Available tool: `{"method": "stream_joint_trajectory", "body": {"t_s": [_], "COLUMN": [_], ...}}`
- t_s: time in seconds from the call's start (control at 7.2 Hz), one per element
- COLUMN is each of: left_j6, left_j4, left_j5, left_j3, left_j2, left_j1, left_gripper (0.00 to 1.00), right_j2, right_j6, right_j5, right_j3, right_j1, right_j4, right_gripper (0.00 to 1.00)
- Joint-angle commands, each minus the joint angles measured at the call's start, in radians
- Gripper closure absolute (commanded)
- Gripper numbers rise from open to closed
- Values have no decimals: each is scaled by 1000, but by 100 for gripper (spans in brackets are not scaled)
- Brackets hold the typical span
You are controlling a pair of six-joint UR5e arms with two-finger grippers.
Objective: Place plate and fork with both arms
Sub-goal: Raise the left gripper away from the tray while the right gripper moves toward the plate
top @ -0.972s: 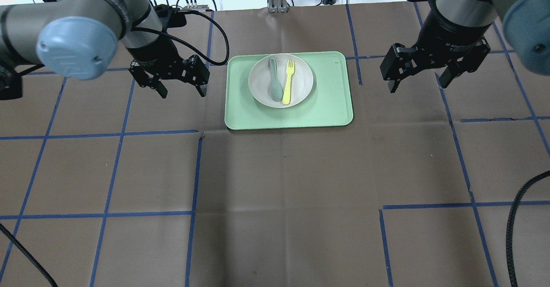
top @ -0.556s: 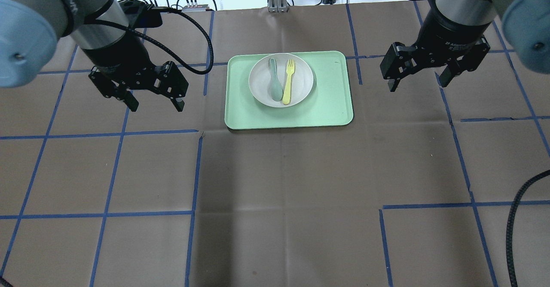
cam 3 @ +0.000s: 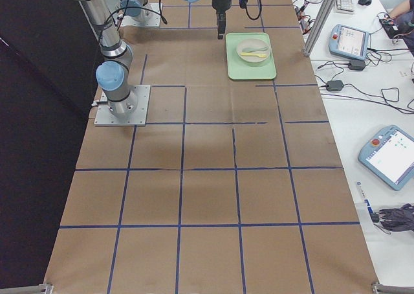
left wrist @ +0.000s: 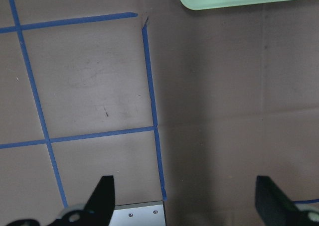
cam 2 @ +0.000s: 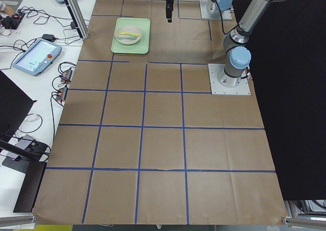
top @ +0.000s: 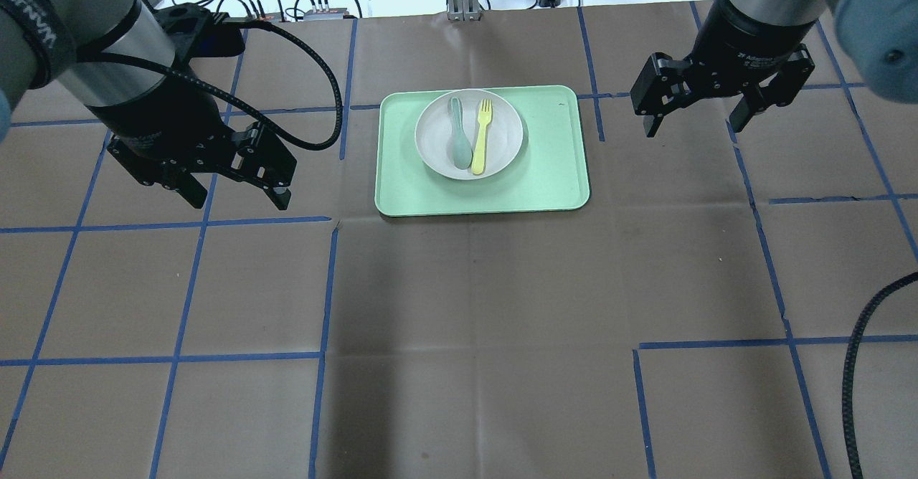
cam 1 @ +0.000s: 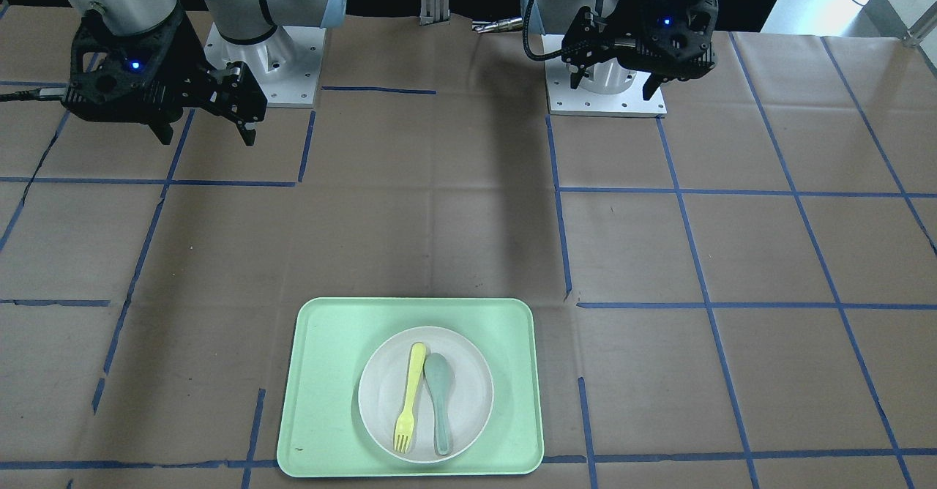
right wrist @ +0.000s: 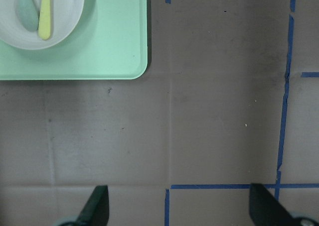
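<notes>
Brown taped desk (top: 473, 307), plate (top: 434, 135) on green tray (top: 552, 178), fork (top: 480, 138) beside spoon (top: 457, 142) in plate, left claw (top: 240, 201) spread wide off tray's left side, right claw (top: 693, 127) spread wide off tray's right

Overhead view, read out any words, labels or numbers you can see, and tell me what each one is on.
Left arm: white lettering on its black band, too blurred to read.
Right arm: a line of small white print on its wrist, too small to read.
Tray, plate, fork, spoon: no text.
</notes>
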Motion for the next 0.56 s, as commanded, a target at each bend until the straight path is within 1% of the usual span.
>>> {"method": "stream_joint_trajectory", "body": {"t_s": [0.0, 0.14, 0.28, 0.42], "left_j6": [6, 39, 46, 49], "left_j4": [61, 70, 105, 132], "left_j5": [2, 3, 4, 4], "left_j3": [14, 0, -3, -9], "left_j2": [-50, -44, -68, -61], "left_j1": [-13, -18, -16, -18], "left_gripper": [0, 0, 0, 0], "right_j2": [79, 123, 177, 249], "right_j6": [30, 36, 105, 156], "right_j5": [4, 5, 5, 5], "right_j3": [-76, -87, -101, -127], "right_j1": [40, 78, 126, 178], "right_j4": [-3, -53, -110, -158], "right_gripper": [0, 0, 0, 0]}}
